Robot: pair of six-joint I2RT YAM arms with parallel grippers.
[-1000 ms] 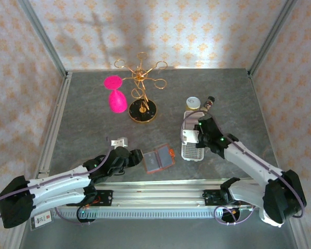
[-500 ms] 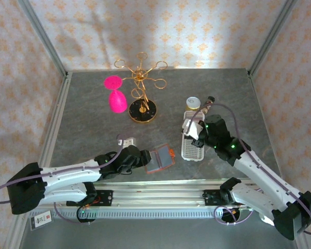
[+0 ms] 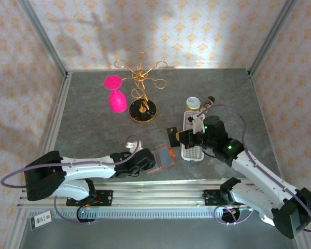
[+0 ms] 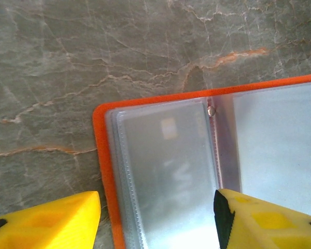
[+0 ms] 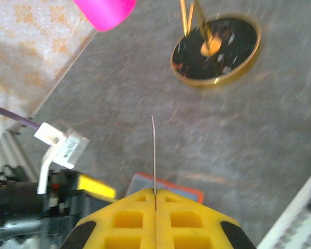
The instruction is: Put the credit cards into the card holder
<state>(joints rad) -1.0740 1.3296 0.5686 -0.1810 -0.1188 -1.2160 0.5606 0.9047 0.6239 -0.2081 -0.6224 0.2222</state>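
The card holder lies open on the table, orange-red outside with clear grey-blue pockets. My left gripper is down at its left side and open. One yellow finger rests on the table outside the orange edge, the other over the spine, with the left page between them. My right gripper hangs above and behind the holder, shut on one of the credit cards. That card is seen edge-on above the shut fingertips, with the holder's orange corner below.
A long white slotted tray lies under my right arm, a small capped bottle behind it. A gold wire stand on a black base and a pink object stand at the back. A metal rail runs along the near edge.
My right gripper has risen from the white tray with a card and swung left toward the holder. The left gripper has slid right onto the holder's left side.
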